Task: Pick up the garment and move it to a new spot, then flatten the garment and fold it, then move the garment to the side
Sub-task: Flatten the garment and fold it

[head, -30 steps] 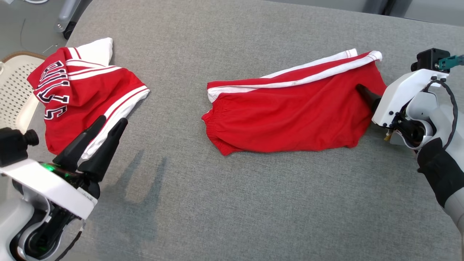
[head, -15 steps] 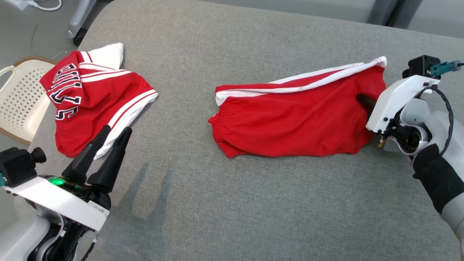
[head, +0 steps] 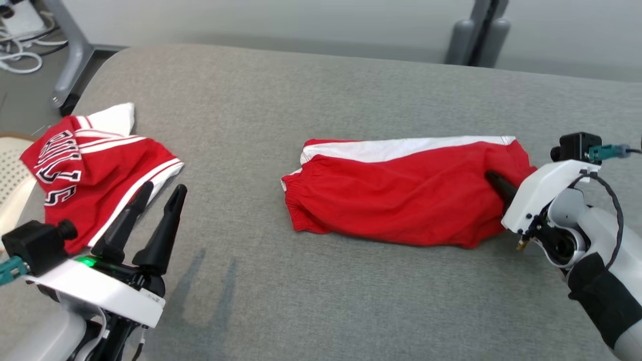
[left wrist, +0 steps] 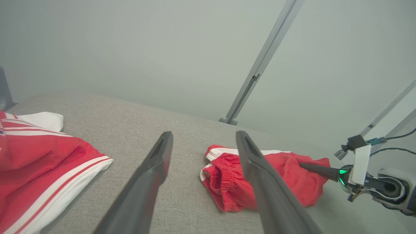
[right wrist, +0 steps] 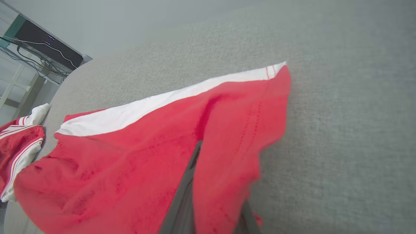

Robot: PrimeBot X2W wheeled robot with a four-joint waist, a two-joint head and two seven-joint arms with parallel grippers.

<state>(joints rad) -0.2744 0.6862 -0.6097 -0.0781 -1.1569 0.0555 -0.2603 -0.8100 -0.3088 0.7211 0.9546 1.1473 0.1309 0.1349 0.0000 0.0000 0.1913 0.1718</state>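
Observation:
The garment (head: 396, 200) is a pair of red shorts with a white side stripe, lying crumpled across the middle of the grey padded table (head: 321, 100). My right gripper (head: 490, 176) is shut on the garment's right end, with red cloth bunched over its fingers (right wrist: 182, 201). In the left wrist view the garment (left wrist: 302, 178) and right gripper (left wrist: 302, 165) show beyond the fingers. My left gripper (head: 164, 188) hovers open over the table's front left, holding nothing, its fingers (left wrist: 146, 182) spread apart.
A second red garment, a jersey (head: 85, 170) with white trim and lettering, lies at the table's left edge (left wrist: 32, 162). A pale perforated basket (head: 10, 185) sits beyond that edge. Grey stand legs (head: 481, 30) rise behind the table.
My right gripper has shut on the garment's right end, and the cloth's far edge has shifted and flattened. The head camera has tilted, shifting the whole picture. The left gripper stays open.

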